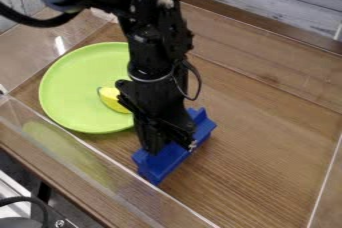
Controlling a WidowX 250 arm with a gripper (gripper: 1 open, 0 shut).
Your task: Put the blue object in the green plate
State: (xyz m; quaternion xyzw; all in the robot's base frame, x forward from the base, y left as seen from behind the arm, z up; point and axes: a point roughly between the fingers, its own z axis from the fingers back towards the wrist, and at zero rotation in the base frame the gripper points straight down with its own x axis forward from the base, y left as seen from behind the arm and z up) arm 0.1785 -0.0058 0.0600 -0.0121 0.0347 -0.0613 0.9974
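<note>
Pinches jaws together on nothing, above the blue object (163, 160), with the gripper (166, 140) pointing straight down at lower centre of the frame. Leaves the block low, at or just over the wooden table (267, 102); cannot tell whether touching or just lifted. Places it just right of the green plate (67, 92), outside the rim. Shows a yellow wedge (111, 98) lying in the plate near its right edge.
</note>
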